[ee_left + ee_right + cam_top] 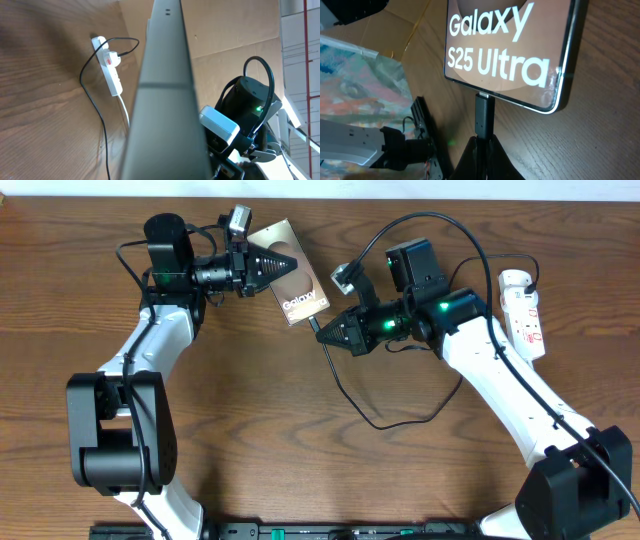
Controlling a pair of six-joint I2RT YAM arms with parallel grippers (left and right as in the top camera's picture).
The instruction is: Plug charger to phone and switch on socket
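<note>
My left gripper (288, 265) is clamped on the phone (305, 302), a brown-grey slab with white "Galaxy S25 Ultra" lettering and a thin shiny rim, near the table's (300, 470) 12 o'clock. My right gripper (324, 332) pinches the charger (484, 112) by its black plug, whose tip touches the phone's lower edge. Its thin cable loops toward 5 o'clock. The white, red-marked socket (523, 315) lies at 2 o'clock.

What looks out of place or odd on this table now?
Nothing is spilled or damaged. The phone sits diagonally, clamped by the left end effector. The right end effector holds the plug at its bottom edge; a sliver of metal tip shows, so it may not be fully in.
</note>
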